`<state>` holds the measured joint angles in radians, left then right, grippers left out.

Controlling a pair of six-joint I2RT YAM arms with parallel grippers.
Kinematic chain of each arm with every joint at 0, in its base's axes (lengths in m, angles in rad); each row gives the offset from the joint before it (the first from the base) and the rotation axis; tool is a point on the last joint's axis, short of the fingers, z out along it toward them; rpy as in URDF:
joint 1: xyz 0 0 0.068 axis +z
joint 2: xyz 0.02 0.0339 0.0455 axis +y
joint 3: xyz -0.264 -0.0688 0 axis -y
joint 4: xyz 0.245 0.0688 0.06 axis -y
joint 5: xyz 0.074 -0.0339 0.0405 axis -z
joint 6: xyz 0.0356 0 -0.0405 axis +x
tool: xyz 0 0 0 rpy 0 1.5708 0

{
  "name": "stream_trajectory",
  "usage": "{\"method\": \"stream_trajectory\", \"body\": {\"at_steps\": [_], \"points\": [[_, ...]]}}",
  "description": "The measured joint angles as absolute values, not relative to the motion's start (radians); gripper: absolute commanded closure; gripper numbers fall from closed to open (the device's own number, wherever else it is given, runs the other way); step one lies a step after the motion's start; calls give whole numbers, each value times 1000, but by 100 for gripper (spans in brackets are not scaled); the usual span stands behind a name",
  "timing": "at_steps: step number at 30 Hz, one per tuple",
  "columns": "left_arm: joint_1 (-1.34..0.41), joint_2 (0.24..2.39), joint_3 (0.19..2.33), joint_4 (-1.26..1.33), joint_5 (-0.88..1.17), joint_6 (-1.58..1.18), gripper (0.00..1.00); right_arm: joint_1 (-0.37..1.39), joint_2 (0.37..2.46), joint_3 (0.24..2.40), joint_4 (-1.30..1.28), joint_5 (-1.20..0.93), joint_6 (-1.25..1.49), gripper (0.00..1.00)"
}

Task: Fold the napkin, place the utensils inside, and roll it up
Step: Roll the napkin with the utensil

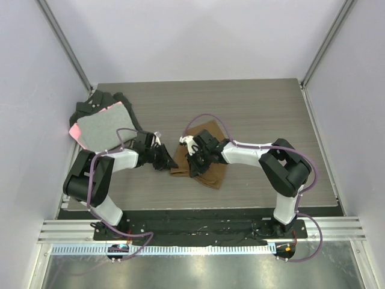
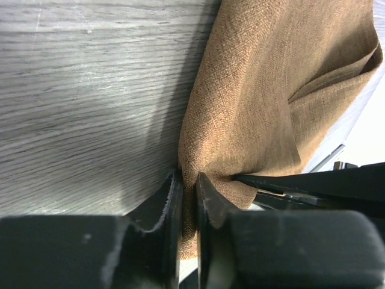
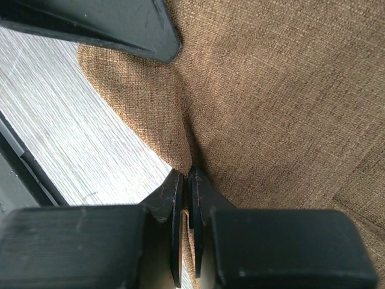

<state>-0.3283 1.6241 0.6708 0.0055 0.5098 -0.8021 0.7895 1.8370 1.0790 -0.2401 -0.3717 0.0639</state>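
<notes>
The brown napkin (image 1: 212,173) lies rumpled in the middle of the wooden table (image 1: 258,108), between both arms. My left gripper (image 1: 171,163) meets its left edge, and in the left wrist view the left gripper (image 2: 187,191) is shut on a fold of the napkin (image 2: 258,90). My right gripper (image 1: 194,165) sits on the cloth just beside it. In the right wrist view the right gripper (image 3: 187,180) is shut on a pinched ridge of the napkin (image 3: 271,90) near its border. The utensils are out of view.
A grey cloth with a pink edge (image 1: 103,130) lies on black cloths (image 1: 96,103) at the back left corner. White walls with metal posts enclose the table on three sides. A black finger (image 3: 120,24) of the other arm crosses the top of the right wrist view.
</notes>
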Motion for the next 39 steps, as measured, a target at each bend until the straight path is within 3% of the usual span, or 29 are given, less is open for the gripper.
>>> {"method": "stream_trajectory", "body": {"at_steps": [4,7,10,11,15,20,22,25,39], "points": [[-329,1643,726,-75,514,-793,100,790,1833,1079,-240,-357,64,99],[-330,1662,772,-141,516,-775,100,793,1826,1079,-241,-332,63,96],[-332,1692,836,-229,517,-746,100,807,1806,1073,-239,-287,59,81],[-332,1699,852,-250,517,-739,100,817,1794,1068,-238,-268,59,68],[-332,1730,908,-337,525,-712,100,870,1716,1049,-228,-152,47,43],[-320,1769,933,-391,579,-697,100,1001,1607,1014,-127,37,13,36],[-311,1774,933,-414,597,-693,100,1056,1590,998,-81,108,-9,28],[-299,1780,937,-458,613,-675,100,1134,1598,970,-12,222,-48,22],[-286,1788,954,-544,622,-638,100,1256,1796,949,135,444,-156,21]]}}
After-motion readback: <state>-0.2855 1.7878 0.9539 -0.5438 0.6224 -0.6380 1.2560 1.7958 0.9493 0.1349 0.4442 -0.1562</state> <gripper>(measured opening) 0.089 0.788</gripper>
